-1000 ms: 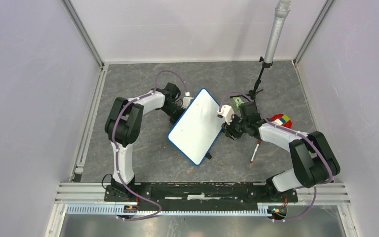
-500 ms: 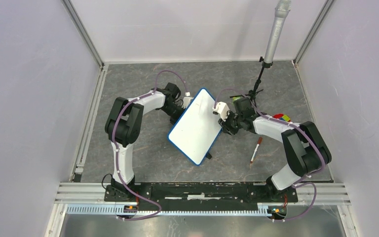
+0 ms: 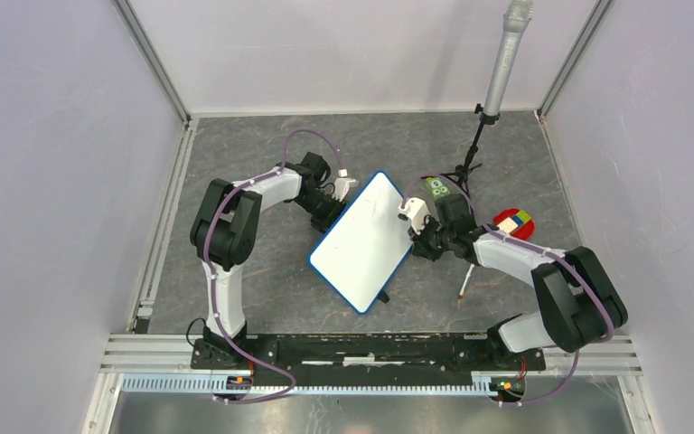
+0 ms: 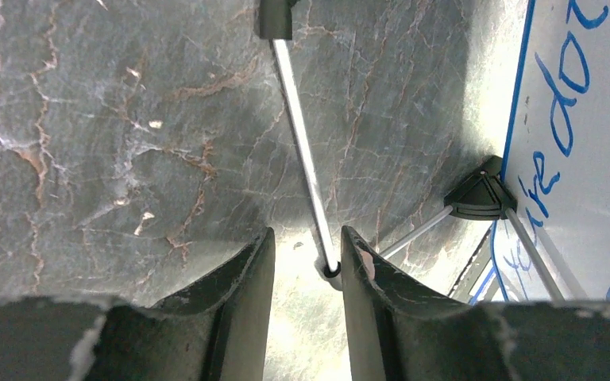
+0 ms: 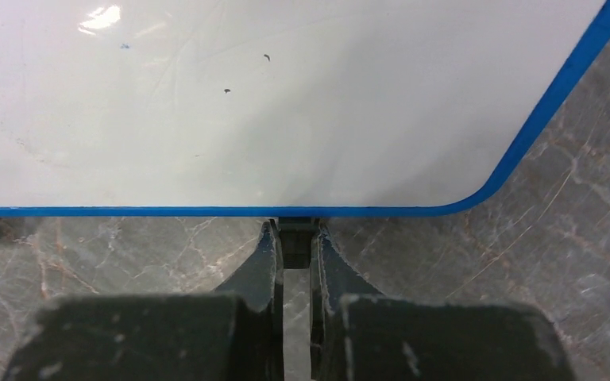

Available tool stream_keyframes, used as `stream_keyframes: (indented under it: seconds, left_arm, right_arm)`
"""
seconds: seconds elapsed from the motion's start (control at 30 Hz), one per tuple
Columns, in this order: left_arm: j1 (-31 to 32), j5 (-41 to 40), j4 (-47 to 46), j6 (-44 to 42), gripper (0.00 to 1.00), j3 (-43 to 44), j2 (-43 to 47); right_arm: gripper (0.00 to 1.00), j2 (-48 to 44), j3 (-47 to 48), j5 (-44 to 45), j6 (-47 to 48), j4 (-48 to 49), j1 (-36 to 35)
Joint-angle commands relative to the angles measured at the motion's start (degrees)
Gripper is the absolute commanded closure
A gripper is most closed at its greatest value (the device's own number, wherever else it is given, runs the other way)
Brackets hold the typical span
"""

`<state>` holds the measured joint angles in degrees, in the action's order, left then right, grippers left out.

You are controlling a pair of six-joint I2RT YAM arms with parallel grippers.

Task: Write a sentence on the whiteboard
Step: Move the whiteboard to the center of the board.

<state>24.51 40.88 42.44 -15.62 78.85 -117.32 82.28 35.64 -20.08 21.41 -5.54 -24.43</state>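
Note:
The whiteboard (image 3: 361,242), white with a thin blue frame, lies tilted mid-floor. Its upper face is blank; no reddish-brown sentence shows. My right gripper (image 3: 415,237) is at its right edge. In the right wrist view my right gripper (image 5: 294,230) is shut on a black foot (image 5: 295,240) under the blue frame (image 5: 206,212). My left gripper (image 3: 334,204) is at the board's upper left edge. In the left wrist view it (image 4: 307,238) is open around a thin white stand rod (image 4: 302,151). Blue writing (image 4: 560,119) shows on a board face there. A marker (image 3: 465,282) lies on the floor, right of the board.
A microphone stand (image 3: 497,81) rises at the back right. A green box (image 3: 436,188) and a red plate with a multicoloured block (image 3: 515,220) sit behind my right arm. White walls close in on three sides of the marbled floor (image 3: 262,280).
The whiteboard has shifted slightly right and toward the near edge, turning a little. My right gripper went up along its right edge and came back. My left gripper has hardly moved.

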Motion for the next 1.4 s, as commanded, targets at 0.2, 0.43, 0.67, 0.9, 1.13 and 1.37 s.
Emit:
stream_keyframes:
  seconds: [0.2, 0.43, 0.67, 0.9, 1.13, 1.37]
  left_arm:
    - [0.32, 0.08, -2.14, 1.91, 0.55, -3.56, 3.25]
    - [0.28, 0.07, -2.12, 1.99, 0.53, -3.78, 3.93]
    - [0.28, 0.44, -2.14, 2.02, 0.52, -3.53, 3.61]
    - [0.36, 1.83, -2.10, 1.84, 0.52, -4.13, 3.50]
    - [0.41, 1.36, -2.09, 2.15, 0.51, -4.32, 4.40]
    - [-1.11, -0.72, -2.09, 4.08, 0.38, -2.00, 6.22]
  right_arm:
    - [1.00, -5.73, -7.02, 6.98, -12.57, -2.48, -2.01]
    - [1.00, -7.86, -6.94, 2.64, -16.22, -5.25, -3.29]
    - [0.97, -9.55, -7.54, 2.17, -19.10, -10.28, -4.18]
    - [0.86, -13.84, -10.42, -0.41, -19.77, -9.29, -5.36]
    - [0.59, -17.16, -9.51, -3.69, -18.98, -11.28, -5.37]
    - [0.40, -21.70, -3.94, -6.00, -16.60, -16.21, -2.70]
